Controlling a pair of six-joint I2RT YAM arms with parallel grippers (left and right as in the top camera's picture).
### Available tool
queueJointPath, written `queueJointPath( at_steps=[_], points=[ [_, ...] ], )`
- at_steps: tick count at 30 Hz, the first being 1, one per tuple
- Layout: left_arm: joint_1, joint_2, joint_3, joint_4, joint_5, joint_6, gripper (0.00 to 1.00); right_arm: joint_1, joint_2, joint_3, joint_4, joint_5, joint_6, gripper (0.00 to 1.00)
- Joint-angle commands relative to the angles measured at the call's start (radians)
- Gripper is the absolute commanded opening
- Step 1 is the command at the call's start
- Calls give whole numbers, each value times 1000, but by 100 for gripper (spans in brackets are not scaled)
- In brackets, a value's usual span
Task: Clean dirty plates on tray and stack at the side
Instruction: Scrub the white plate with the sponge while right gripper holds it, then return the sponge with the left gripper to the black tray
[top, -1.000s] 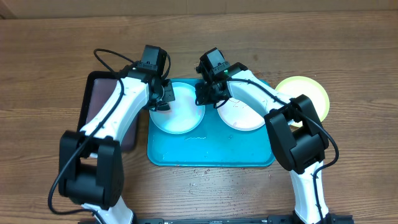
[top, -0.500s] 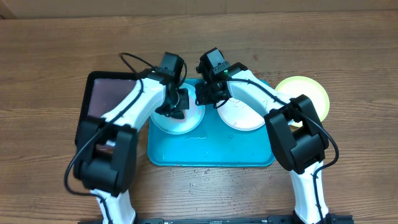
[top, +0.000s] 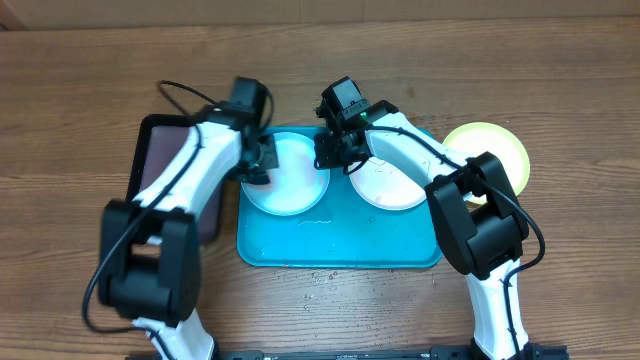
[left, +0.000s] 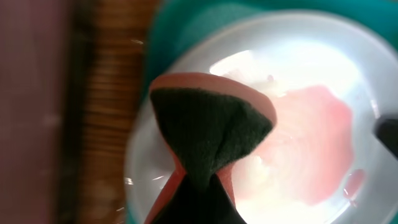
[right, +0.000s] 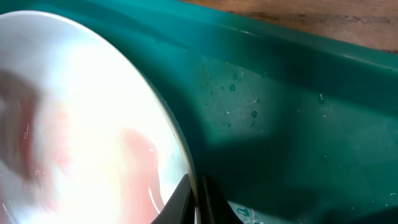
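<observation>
The light blue plate (top: 290, 185) lies in the tray (top: 340, 245), toward its 10 o'clock corner, with a pink smear (left: 311, 143) across its middle. At the plate's 3 o'clock rim the right gripper (top: 328, 155) is clamped on the edge, probably to stop it sliding. At 10 o'clock the left gripper (top: 258, 165) pinches a sponge (left: 208, 134) over the plate, already scrubbing. The white plate (top: 395, 190) waits at 3 o'clock; the yellow-green plate (top: 500, 145) sits off the tray at 2 o'clock.

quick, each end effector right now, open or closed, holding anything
left end effector: closed on a sponge
right end effector: closed on the rim of the light blue plate
</observation>
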Motion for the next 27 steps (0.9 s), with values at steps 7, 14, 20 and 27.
queueJointPath(
  at_steps=[7, 14, 20, 27],
  points=[
    [125, -162, 0, -82, -43, 127, 4, 5, 15, 10, -7, 3, 15, 6],
    [253, -105, -14, -87, -70, 274, 4, 5, 15, 10, -7, 3, 15, 6],
    [319, 13, -17, -68, -73, 291, 4, 5, 15, 10, -7, 2, 15, 6],
    [337, 64, -16, -61, -145, 294, 32, 5, 15, 10, -10, 2, 15, 6]
  ],
)
